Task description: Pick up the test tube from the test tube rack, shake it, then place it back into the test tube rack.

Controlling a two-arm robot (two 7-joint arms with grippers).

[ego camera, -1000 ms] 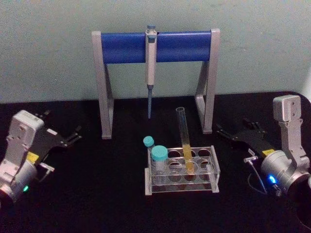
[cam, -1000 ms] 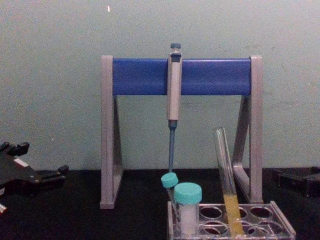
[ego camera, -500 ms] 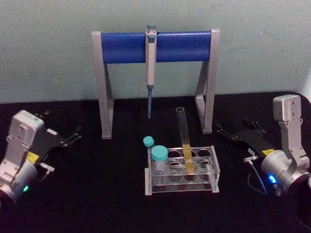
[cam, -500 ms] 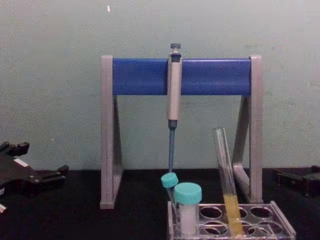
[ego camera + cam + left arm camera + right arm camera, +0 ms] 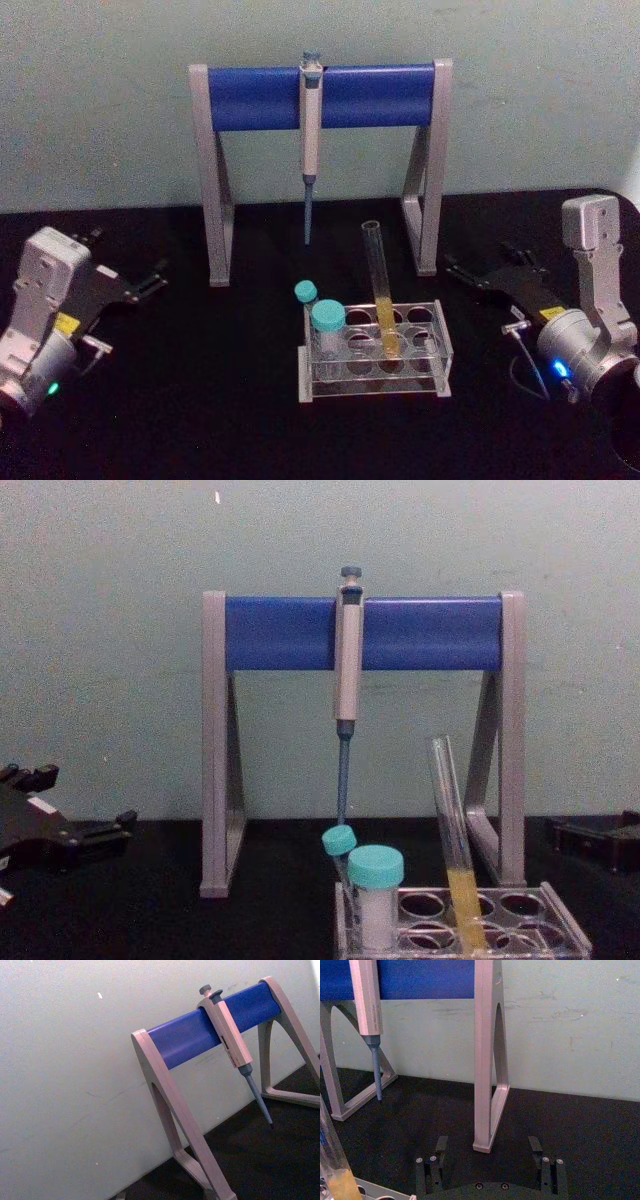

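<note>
The test tube (image 5: 380,290) stands tilted in the clear test tube rack (image 5: 442,350) at the table's middle, with yellow liquid in its lower part. The chest view shows the test tube (image 5: 452,830) leaning in the rack (image 5: 565,932). My left gripper (image 5: 128,256) rests open at the far left, well away from the rack. On the right, my right gripper (image 5: 483,260) is open and empty, a short way from the rack. In the right wrist view its fingers (image 5: 441,1146) stand wide apart, and the test tube (image 5: 331,1157) shows at the edge.
A grey-and-blue pipette stand (image 5: 318,98) holding a pipette (image 5: 310,110) rises behind the rack. A wide teal-capped vial (image 5: 327,330) and a thin teal-capped tube (image 5: 305,293) fill the rack's left holes. Black tabletop lies between each gripper and the rack.
Hardly anything: the right gripper stays still at the chest view's edge. Tube, rack and left gripper stay still.
</note>
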